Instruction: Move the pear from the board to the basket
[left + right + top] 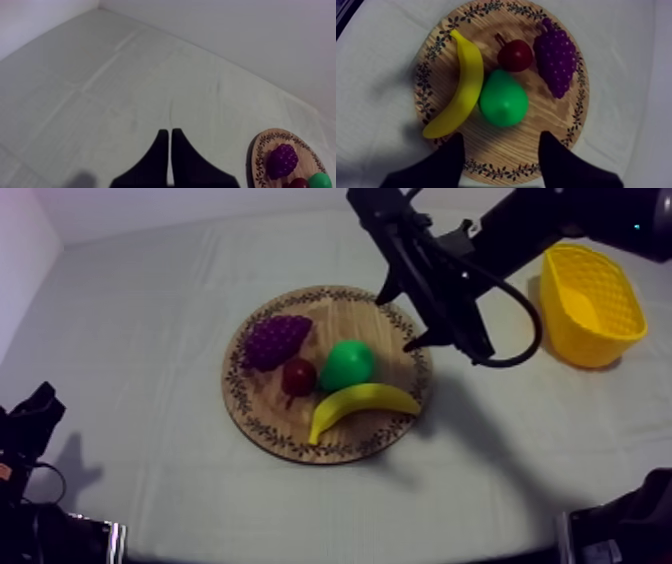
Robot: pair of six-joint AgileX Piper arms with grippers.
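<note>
The green pear [347, 365] lies near the middle of the round wooden board [335, 318], between a small red fruit [298, 375] and a banana [360, 403]. My right gripper [402, 318] hangs open over the board's right rim, a short way from the pear. Seen from the right wrist, the pear [503, 100] sits just ahead of the gap of my right gripper [501, 145], whose fingers stand apart above the board [536, 125]. The yellow basket [590, 338] stands at the far right. My left gripper [167, 135] is shut on nothing, low at the left [30, 418].
Purple grapes [275, 340] lie on the board's left part. In the right wrist view the banana [461, 85], red fruit [514, 55] and grapes [556, 55] crowd round the pear. The left wrist view catches the board's edge [262, 150] with grapes [282, 160].
</note>
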